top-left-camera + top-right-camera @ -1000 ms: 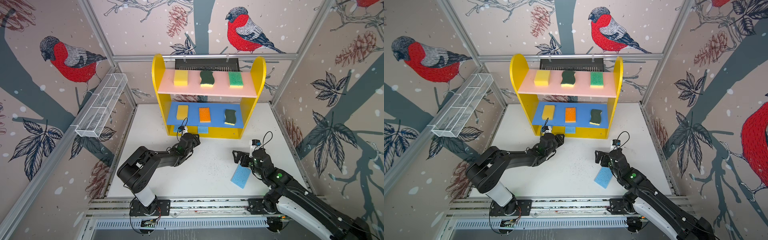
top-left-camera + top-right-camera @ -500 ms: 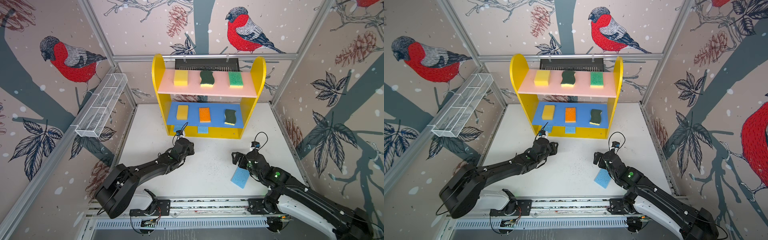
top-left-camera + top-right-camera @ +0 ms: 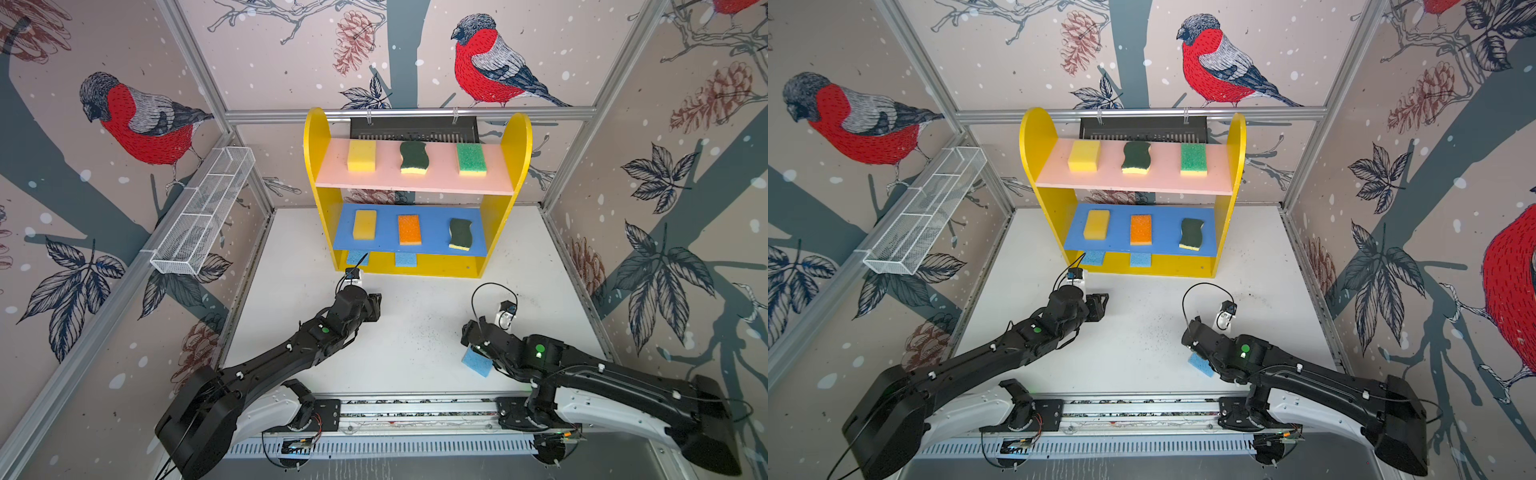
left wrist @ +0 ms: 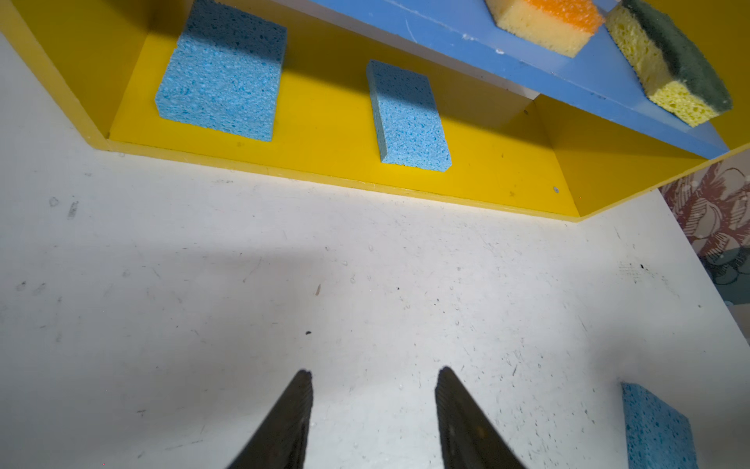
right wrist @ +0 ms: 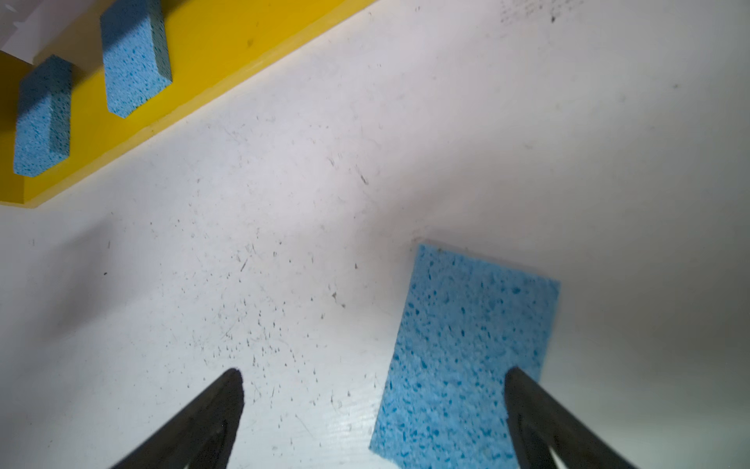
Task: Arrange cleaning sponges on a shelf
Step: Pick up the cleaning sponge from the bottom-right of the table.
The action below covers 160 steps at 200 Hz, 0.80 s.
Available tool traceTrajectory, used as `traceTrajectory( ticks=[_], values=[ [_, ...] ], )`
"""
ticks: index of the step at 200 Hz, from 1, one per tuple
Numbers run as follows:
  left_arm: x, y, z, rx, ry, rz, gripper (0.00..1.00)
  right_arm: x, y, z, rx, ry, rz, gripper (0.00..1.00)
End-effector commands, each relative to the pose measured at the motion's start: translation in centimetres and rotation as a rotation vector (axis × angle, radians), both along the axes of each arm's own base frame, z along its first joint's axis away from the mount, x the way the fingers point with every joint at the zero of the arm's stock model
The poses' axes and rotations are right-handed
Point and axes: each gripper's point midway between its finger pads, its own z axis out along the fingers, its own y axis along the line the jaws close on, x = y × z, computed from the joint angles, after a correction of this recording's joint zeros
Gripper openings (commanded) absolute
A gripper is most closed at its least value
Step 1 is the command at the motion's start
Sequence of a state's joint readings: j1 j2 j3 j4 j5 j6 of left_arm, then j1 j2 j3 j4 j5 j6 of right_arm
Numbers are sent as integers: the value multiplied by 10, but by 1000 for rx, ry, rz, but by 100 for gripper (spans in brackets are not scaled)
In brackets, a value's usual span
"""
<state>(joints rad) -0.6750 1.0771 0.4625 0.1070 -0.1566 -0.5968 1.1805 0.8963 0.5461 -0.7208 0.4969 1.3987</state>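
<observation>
**Left arm.** The arm is stretched forward and low over the table (image 3: 415, 266), with the forearm close to horizontal. The left gripper (image 4: 373, 371) faces the shelf (image 3: 519, 137). Its fingers (image 4: 298, 410) stand partly spread with only bare table between them, so nothing is gripped. The open front of the shelf's bottom level (image 4: 324, 134) lies ahead of the fingertips and apart from them.

**Right arm.** The elbow is set out to the side and the forearm runs back toward the centre of the table, with the wrist pitched down. The right gripper (image 5: 374, 371) is spread wide. The loose light-blue sponge (image 5: 466, 349) lies flat on the table just below it. Most of the sponge sits between the fingers, and one finger (image 5: 535, 410) overlaps its edge. No grip is closed on it. The shelf stands well ahead of this gripper.

**Sponge locations, seen from the grippers**
- Bottom level, ahead of the left gripper: two light-blue sponges (image 4: 221, 77) (image 4: 408, 115), apart from each other
- Blue middle board (image 3: 432, 232), above them: yellow block (image 3: 365, 224), orange-topped sponge (image 3: 409, 229), wavy dark-green sponge (image 3: 460, 234)
- Pink upper board (image 3: 415, 183), farthest up: second yellow block (image 3: 361, 156), second wavy sponge (image 3: 413, 157), bright-green-topped sponge (image 3: 471, 157)
</observation>
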Motion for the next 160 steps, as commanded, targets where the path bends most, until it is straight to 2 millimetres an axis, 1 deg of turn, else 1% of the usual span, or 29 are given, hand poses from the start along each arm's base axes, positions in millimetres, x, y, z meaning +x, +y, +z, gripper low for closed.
traceTrajectory(
  ticks=[1,22,38,58,85,123,143,160],
  values=[
    [-10,-4,0,-17,-1,-53,52,-19,-20,-7,-62,55,-139,100],
    [-14,-1,6,-33,-36,-67,55,-34,-16,-11,-91,89,-145,100],
    [-18,3,9,-38,-56,-67,58,-42,-9,-22,-80,136,-134,100],
    [-22,5,11,-47,-68,-75,59,-52,-6,-32,-48,169,-157,100],
    [-23,6,6,-45,-53,-92,61,-60,-8,-32,-49,175,-191,100],
    [-23,7,-7,-50,-18,-94,62,-63,-6,-32,-93,185,-198,100],
    [-23,6,-11,-65,-4,-96,62,-65,-11,-35,-116,197,-219,100],
    [-23,5,-11,-69,-2,-102,62,-61,-14,-36,-112,174,-221,100]
  ],
)
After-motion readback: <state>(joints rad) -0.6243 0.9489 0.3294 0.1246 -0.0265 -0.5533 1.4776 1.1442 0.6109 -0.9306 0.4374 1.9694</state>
